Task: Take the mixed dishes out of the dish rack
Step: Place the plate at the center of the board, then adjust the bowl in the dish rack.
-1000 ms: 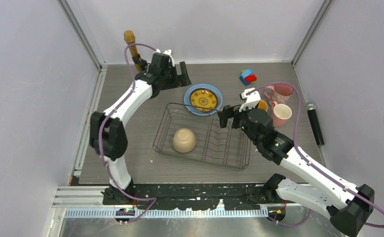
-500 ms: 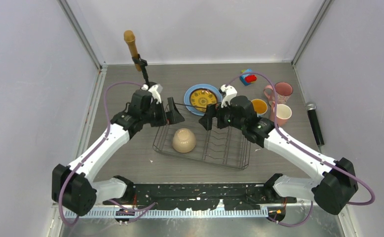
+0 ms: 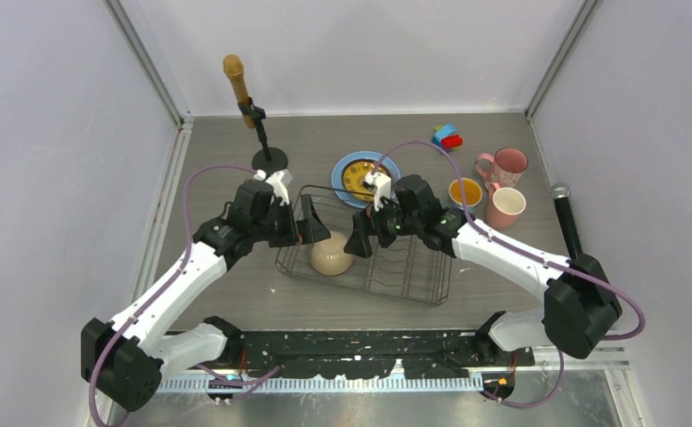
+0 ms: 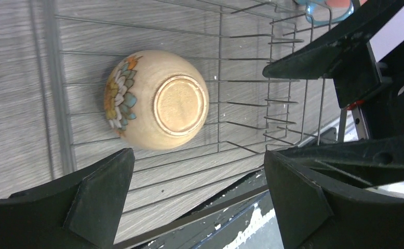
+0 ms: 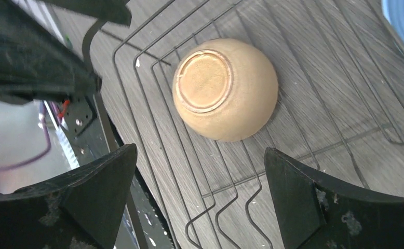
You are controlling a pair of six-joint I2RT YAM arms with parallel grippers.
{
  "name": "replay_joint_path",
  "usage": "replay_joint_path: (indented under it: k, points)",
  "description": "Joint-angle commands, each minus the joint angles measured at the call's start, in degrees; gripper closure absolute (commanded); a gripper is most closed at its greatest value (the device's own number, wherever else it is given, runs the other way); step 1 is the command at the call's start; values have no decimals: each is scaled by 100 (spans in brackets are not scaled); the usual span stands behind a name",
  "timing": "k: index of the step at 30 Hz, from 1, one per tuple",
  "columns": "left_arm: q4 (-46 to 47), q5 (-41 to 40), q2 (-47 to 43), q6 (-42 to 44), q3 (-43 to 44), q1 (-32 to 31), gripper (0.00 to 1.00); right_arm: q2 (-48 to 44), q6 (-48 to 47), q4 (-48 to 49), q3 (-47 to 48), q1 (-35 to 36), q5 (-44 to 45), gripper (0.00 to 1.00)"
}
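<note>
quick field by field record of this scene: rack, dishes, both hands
rack: holds only the bowl
bowl: upside down, left end of rack
plates: yellow plate on blue plate, behind rack
mugs: speckled mug, pink mug, orange-lined mug, right of rack
left hand: open, empty, left of bowl
right hand: open, empty, right of bowl

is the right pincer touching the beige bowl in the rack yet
Apart. The right wrist view shows the open right pincer with both fingers short of the beige bowl, dish rack wires visible in the gap.
</note>
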Motion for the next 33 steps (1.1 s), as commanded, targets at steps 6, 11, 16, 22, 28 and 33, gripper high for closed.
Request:
replay_joint_path:
  k: [6, 11, 16, 22, 28, 33]
  points:
    - [-862, -2299, -1482, -237, 3, 4, 0, 342, -2081, 272, 398, 539, 282, 0]
    - [-1395, -2953, -2028, -210, -31, 4, 0, 1108, -2811, -278, 1067, 952, 549, 0]
    - [-1612, -3357, -2474, -212, -199, 4, 1, 1676, -2850, -695, 1833, 1290, 1353, 0]
    - [-1768, -3663, -2825, -186, -341, 4, 0, 2191, -2685, -985, 2424, 1597, 2192, 0]
    - [-1792, -3890, -3029, -185, -378, 4, 0, 2491, -2416, -1398, 2691, 1819, 2897, 0]
    - [-1710, -3928, -3073, -186, -427, 4, 0, 2552, -2179, -1610, 2691, 1837, 3083, 0]
